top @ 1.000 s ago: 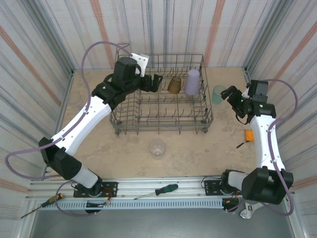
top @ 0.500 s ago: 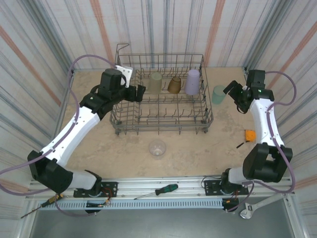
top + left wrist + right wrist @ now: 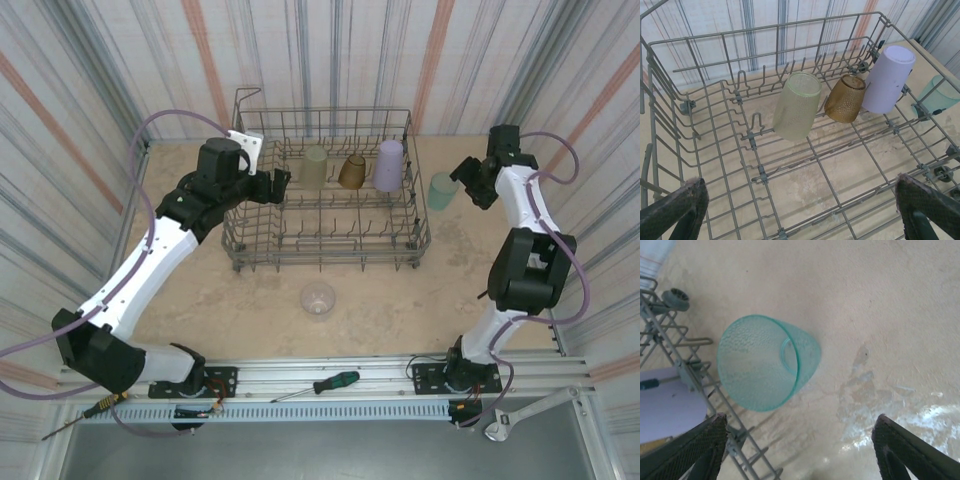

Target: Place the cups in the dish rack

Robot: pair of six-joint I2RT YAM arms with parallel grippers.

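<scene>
While 3 cups (image 3: pixel 352 172) leaned on tines in the dish rack (image 3: pixel 325 252) at upper centre, the teal cup (image 3: pixel 441 190) sat just right of it, so the right gripper (image 3: pixel 462 180) faced it open-jawed; the left gripper (image 3: pixel 800 200) gaped empty.

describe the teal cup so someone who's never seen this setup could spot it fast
Find the grey wire dish rack at the far middle of the table. Outside its right end, on the bare surface, is the teal cup. The yellow-green cup, amber cup and lavender cup sit inside the rack and the clear cup is in front of it; this is the only teal one.
</scene>
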